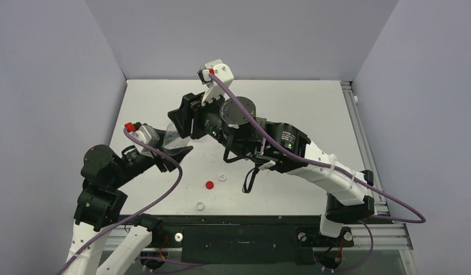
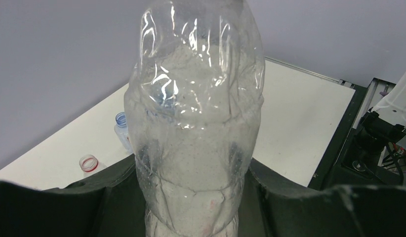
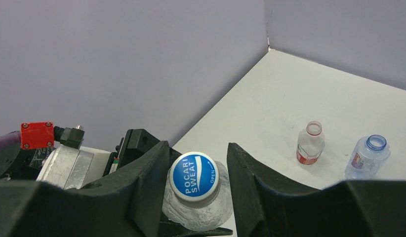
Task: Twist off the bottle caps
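Blue white-lettered cap [image 3: 194, 176] sits between jaws of right tool [image 3: 197, 160], grip unclear; left tool [image 2: 191, 197] clenches clear bottle [image 2: 196, 98].

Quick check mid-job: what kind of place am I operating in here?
Looks like a lab test booth: plain grey walls box in a white table, with an aluminium rail along its right edge.

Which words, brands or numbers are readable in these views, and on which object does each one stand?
"POCARI SWEAT": on top of the blue cap, right wrist view.
"OPEN", beside a curved arrow: on the same cap.
Label of the small bottle with the red neck ring: too small to read.
Label of the small bottle with the blue neck ring: too small to read.
White print on the right arm: too small to read.
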Controlling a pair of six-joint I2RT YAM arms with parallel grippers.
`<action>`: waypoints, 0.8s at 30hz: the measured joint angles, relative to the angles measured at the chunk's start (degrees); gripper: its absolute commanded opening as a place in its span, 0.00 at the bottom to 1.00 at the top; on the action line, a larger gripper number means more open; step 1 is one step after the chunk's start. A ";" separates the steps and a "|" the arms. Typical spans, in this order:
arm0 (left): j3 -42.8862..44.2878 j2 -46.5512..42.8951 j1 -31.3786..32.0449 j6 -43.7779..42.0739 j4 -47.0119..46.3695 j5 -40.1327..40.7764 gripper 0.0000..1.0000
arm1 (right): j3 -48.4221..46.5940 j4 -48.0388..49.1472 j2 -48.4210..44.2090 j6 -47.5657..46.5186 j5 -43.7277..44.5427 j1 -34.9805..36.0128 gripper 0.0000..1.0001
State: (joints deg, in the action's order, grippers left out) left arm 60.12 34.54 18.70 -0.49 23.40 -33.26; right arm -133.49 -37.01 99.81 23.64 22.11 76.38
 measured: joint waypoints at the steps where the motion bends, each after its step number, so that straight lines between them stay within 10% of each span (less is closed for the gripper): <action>1: 0.00 0.00 0.00 0.00 0.00 0.02 0.14 | 0.04 0.04 0.07 0.17 -0.09 -0.22 0.35; 9: -0.02 0.15 -0.07 1.88 0.17 -1.79 0.14 | 2.71 1.64 -1.20 0.17 -0.90 -0.35 0.00; 24: -1.46 0.61 0.11 29.14 -16.85 -29.57 0.05 | 16.68 12.02 -13.68 -7.45 -38.38 -4.55 0.11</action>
State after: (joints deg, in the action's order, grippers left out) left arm 58.65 35.16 18.81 28.64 6.55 -62.83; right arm -116.81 -24.99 86.13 16.19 -16.27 71.83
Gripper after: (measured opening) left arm 0.466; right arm 0.307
